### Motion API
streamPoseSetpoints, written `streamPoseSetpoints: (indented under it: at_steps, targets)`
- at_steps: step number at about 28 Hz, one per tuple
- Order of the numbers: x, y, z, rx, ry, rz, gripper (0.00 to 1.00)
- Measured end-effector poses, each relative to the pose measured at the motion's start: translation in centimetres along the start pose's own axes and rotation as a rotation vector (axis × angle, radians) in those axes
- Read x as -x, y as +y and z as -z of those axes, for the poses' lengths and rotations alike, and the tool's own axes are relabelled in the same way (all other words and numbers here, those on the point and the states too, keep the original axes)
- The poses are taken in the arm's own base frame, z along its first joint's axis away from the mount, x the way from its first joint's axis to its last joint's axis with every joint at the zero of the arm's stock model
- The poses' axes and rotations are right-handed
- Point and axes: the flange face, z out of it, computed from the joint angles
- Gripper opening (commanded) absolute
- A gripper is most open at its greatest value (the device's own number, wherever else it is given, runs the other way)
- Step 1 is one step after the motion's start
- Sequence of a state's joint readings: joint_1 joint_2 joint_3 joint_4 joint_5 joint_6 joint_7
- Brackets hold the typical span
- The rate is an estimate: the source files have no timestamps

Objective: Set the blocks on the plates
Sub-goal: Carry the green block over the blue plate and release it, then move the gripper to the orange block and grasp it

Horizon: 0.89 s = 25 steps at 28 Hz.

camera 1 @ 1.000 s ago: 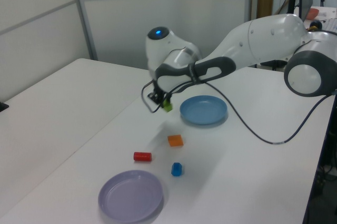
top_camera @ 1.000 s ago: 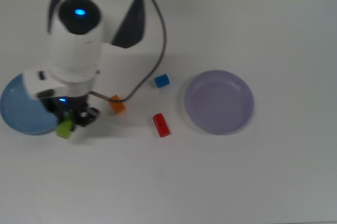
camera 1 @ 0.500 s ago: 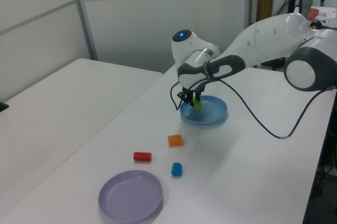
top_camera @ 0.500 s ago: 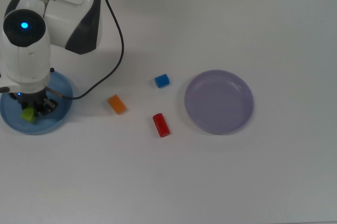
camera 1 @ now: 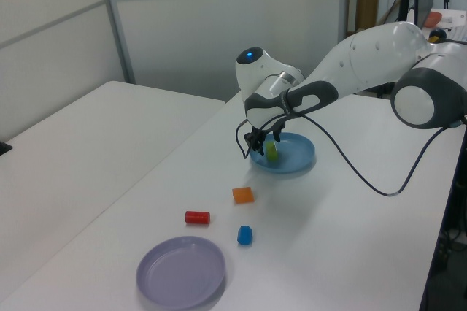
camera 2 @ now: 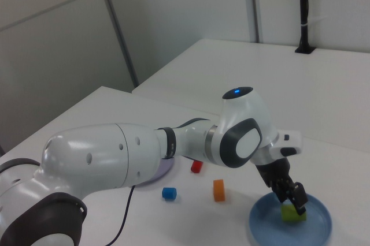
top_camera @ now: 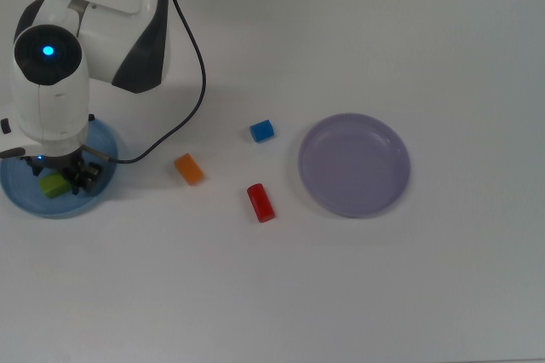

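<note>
The arm (top_camera: 51, 82) hides part of the light blue plate (top_camera: 21, 197) in the top view

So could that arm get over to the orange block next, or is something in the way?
Probably yes. The orange block lies alone on open table, just beside the blue plate where the end effector hangs; nothing stands between them.

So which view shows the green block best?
The right view: the green block lies on the blue plate, mostly unobscured. The top view shows it beside the pincer; the left view shows it between the open fingers.
</note>
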<state>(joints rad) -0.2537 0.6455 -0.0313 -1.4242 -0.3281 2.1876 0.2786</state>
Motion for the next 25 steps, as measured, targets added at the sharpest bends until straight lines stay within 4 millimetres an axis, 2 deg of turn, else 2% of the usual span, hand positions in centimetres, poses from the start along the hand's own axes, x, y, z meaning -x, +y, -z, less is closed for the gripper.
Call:
streamPoseSetpoints:
  at_steps: [6,9,14,20,25]
  targets:
    - [-0.6,-0.4,2.2,-0.012,0.036,0.011,1.0]
    - [-0.7,-1.6,3.8,-0.03,0.053,0.087,1.0]
    - [0.3,-5.2,7.2,-0.062,0.039,0.272,1.0]
    - [3.0,-10.1,11.2,-0.094,-0.046,0.461,1.0]
    - [5.6,-13.6,12.4,-0.097,-0.142,0.549,1.0]
